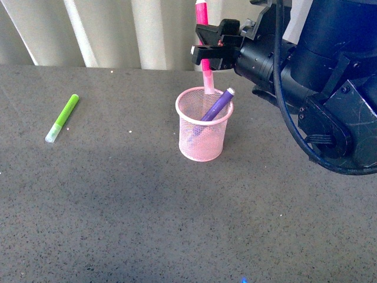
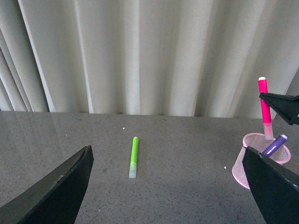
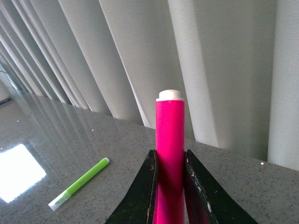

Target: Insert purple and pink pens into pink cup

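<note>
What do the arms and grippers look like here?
Right arm: bulky dark navy housings, scuffed, with a black cable looped across them. Right gripper: black, with flat tapered fingers. Left gripper: only two black wedge-shaped fingers show.

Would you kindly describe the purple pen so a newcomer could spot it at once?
On the grey table, find the pink mesh cup near the middle. The purple pen leans inside it, its end poking over the rim. Unlike the pink pen held upright by the right tool, nothing grips it.
</note>
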You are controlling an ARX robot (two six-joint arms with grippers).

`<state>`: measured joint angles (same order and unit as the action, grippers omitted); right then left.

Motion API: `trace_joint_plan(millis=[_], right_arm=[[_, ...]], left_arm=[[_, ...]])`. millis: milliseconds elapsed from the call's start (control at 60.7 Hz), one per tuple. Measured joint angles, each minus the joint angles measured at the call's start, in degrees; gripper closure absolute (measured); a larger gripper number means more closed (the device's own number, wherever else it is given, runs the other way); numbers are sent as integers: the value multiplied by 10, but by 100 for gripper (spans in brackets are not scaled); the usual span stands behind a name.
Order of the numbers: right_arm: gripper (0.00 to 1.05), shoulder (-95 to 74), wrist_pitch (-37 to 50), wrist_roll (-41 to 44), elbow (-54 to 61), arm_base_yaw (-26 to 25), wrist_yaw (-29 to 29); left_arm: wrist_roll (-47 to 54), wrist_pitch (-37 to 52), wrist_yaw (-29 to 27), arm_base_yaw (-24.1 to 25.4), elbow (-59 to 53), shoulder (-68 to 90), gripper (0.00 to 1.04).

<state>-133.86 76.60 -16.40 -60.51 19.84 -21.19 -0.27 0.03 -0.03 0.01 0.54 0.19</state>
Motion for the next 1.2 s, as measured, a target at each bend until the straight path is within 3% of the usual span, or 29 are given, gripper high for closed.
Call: trace_joint_plan(millis=[165,642,922,1202], right_arm=[[91,0,0,0,0,0,0],[6,0,1,-7,0,-8,1],[7,13,5,-13,8,-28,25],[7,159,-53,31,52,-137,133]], left_arm=[[0,0,0,0,0,0,7],[0,0,0,0,0,0,7],[0,0,0,0,0,0,7],[0,0,0,0,0,0,7]])
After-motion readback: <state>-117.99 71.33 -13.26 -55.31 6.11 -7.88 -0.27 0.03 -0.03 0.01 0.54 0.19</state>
